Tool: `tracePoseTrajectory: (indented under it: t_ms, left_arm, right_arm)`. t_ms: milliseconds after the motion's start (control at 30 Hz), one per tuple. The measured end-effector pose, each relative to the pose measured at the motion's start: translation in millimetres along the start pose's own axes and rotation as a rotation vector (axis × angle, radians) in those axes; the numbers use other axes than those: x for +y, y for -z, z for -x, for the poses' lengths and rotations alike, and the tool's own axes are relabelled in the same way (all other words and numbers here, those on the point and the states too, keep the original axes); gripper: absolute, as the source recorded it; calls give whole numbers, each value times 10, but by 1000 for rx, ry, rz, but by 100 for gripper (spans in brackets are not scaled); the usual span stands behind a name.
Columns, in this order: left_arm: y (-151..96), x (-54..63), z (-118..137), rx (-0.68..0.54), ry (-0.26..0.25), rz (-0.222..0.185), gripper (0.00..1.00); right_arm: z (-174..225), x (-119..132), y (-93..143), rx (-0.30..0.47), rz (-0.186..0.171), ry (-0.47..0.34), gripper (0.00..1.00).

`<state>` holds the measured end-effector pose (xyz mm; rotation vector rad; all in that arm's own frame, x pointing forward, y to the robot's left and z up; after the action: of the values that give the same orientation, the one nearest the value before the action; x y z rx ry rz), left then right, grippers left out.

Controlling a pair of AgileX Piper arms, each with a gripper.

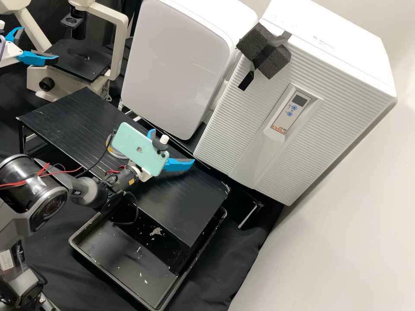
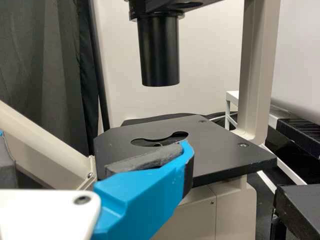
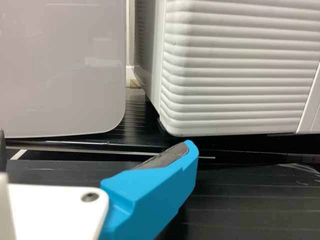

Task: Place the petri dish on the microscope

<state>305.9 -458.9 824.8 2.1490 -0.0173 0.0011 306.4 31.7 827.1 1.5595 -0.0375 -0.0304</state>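
In the high view my left gripper (image 1: pixel 39 44) stands open at the front of the microscope (image 1: pixel 78 60), nothing between its fingers. My right gripper (image 1: pixel 172 147) is open and empty above the black stand (image 1: pixel 190 203). What looks like the petri dish (image 1: pixel 110 149) lies on that stand, partly covered by the green phone on the right arm's wrist. In the left wrist view the left gripper (image 2: pixel 95 150) is before the microscope's black stage (image 2: pixel 220 150), whose round opening holds no dish. The right wrist view has the right gripper (image 3: pixel 95 150) facing two white appliances.
A black tray (image 1: pixel 112 255) sits partly under the stand. Behind the stand are a white panelled appliance (image 1: pixel 177 65) and a ribbed white cabinet (image 1: pixel 233 142). The microscope's black tube (image 2: pixel 159 55) hangs over its stage, with a pale upright column (image 2: pixel 256 75) beside it.
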Motion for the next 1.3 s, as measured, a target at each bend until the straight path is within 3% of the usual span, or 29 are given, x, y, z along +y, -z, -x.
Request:
tracePoseTrajectory:
  t_ms: [367, 600, 700, 867, 1133, 1300]
  left_arm:
    - [-3, -14, 9, -6, 6, 0, 100]
    - [-114, -53, 220, -114, 23, 27, 100]
    - [-257, -30, 343, -215, 9, 32, 100]
    - [-654, 29, 528, -467, 1, -6, 100]
    - [-1240, 101, 573, -709, -4, -45, 100]
    - [-1598, 25, 503, -791, 62, -65, 100]
  right_arm:
    - [0, 0, 0, 0, 0, 0, 100]
    - [0, 0, 0, 0, 0, 0, 100]
    - [0, 0, 0, 0, 0, 0, 100]
    - [0, 0, 0, 0, 0, 0, 100]
    - [0, 0, 0, 0, 0, 0, 100]
    - [0, 0, 0, 0, 0, 0, 100]
